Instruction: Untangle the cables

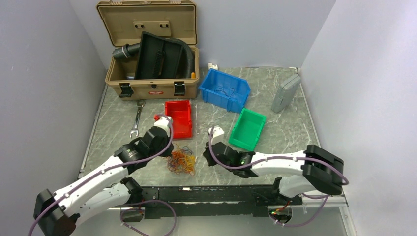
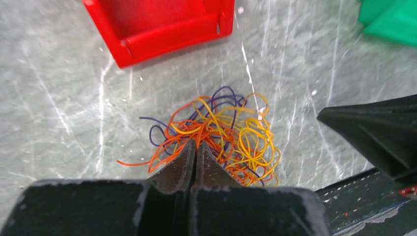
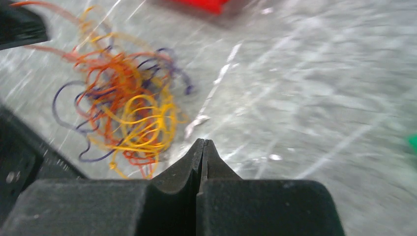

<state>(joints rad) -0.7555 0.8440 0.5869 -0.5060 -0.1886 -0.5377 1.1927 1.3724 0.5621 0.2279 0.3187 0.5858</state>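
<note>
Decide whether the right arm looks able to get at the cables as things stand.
Probably yes: only bare table lies between the shut right pincer and the cables close to its left.

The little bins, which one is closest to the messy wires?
The red bin, just behind the wires; the blue bin and green bin sit farther off.

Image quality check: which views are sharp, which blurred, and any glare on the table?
Top external: evenly lit, sharp, the tangle of thin orange, yellow and purple wires small but legible. Left wrist: wires in focus, bright streaks on the grey marbled tabletop, glare or veining unclear. Right wrist: blurred throughout, wires smeared.
</note>
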